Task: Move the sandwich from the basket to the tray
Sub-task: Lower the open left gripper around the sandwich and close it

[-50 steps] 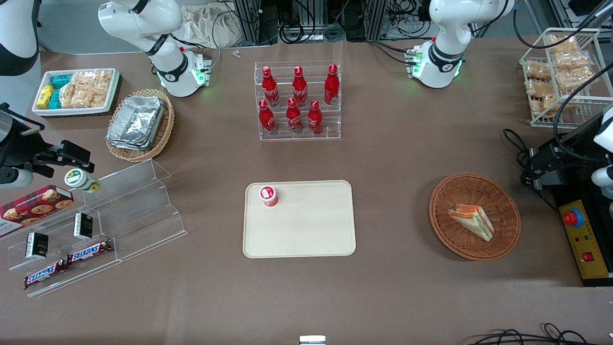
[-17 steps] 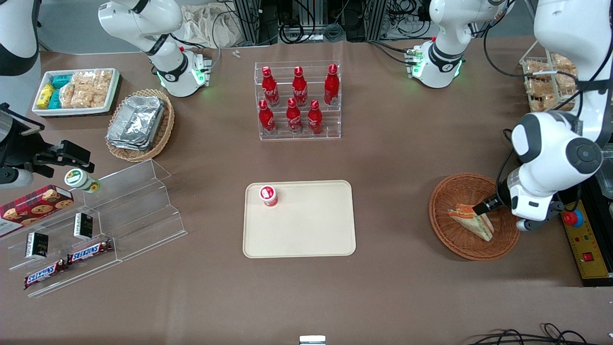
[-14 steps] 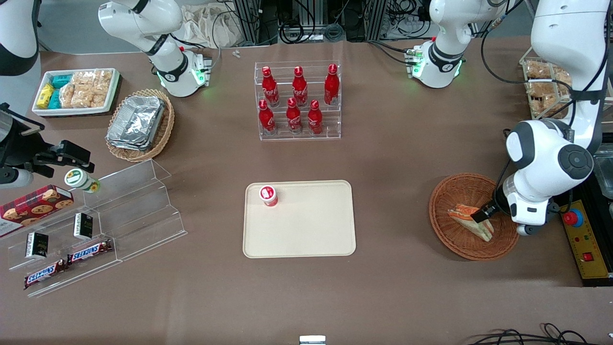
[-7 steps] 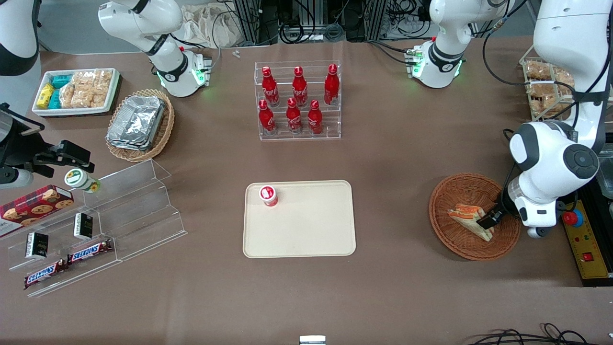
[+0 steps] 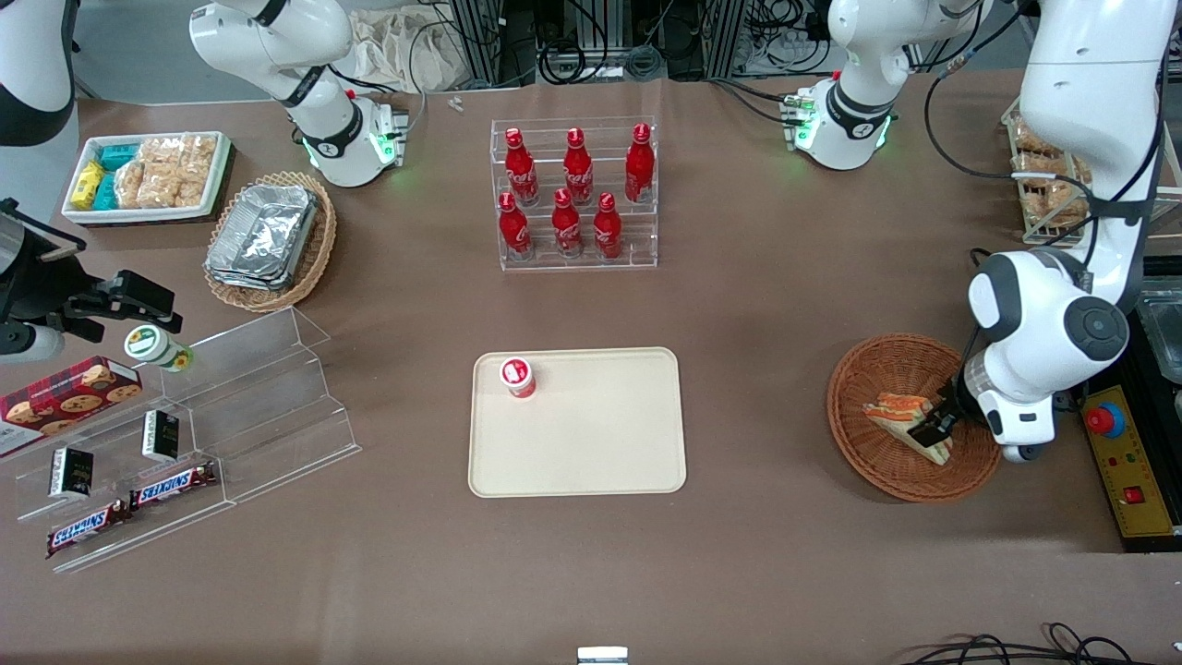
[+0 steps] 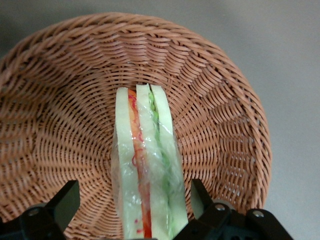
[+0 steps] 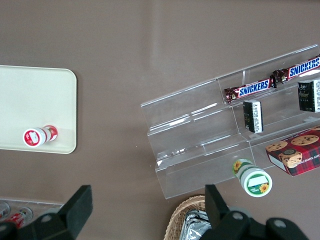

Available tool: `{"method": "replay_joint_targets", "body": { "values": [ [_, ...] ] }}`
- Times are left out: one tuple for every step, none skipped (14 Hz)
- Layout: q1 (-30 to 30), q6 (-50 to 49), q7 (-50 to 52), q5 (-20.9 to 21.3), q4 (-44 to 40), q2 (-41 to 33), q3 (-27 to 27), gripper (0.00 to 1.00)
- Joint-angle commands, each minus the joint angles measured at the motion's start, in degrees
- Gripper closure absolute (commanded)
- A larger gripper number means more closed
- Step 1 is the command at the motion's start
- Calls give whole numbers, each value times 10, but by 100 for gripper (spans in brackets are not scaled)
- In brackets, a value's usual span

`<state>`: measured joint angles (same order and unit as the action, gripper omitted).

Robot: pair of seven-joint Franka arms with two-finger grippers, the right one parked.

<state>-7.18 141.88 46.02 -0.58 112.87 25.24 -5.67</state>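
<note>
The sandwich [image 5: 898, 414] [image 6: 145, 165], a clear-wrapped wedge with orange and green layers, lies in the round reddish-brown wicker basket [image 5: 854, 434] [image 6: 60, 110] toward the working arm's end of the table. My left gripper [image 5: 928, 427] [image 6: 132, 200] is above the sandwich, open and still coming down, with its fingers not yet around the wedge. The cream tray [image 5: 600, 453] [image 7: 30, 100] lies mid-table, toward the parked arm from the basket.
A small red-capped bottle [image 5: 518, 377] stands on the tray's corner. A rack of red bottles [image 5: 574, 199] is farther from the camera than the tray. A yellow control box [image 5: 1122, 462] sits beside the basket. A wire basket of snacks [image 5: 1048, 175] is farther back.
The left arm came in over the basket and lowered its gripper toward the sandwich. In the last half second the fingers were still moving toward the wedge. The sandwich has not moved.
</note>
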Motion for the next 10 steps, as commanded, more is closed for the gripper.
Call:
{"method": "replay_joint_targets", "body": {
  "values": [
    [-4, 24, 35, 12, -8, 14, -6, 9],
    [-4, 24, 36, 12, -8, 13, -6, 20],
    [-4, 24, 36, 12, -8, 13, -6, 36],
    [-4, 23, 36, 12, -8, 11, -6, 58],
    [-5, 20, 36, 12, -8, 9, -6, 76],
    [-4, 16, 36, 12, -8, 5, -6, 93],
    [-3, 6, 36, 12, -8, -4, -7, 100],
    [-1, -13, 36, 11, -10, -15, -7, 100],
    [1, -41, 37, 11, -20, -26, -8, 100],
    [3, -81, 38, 11, -30, -38, -9, 100]
  ]
}}
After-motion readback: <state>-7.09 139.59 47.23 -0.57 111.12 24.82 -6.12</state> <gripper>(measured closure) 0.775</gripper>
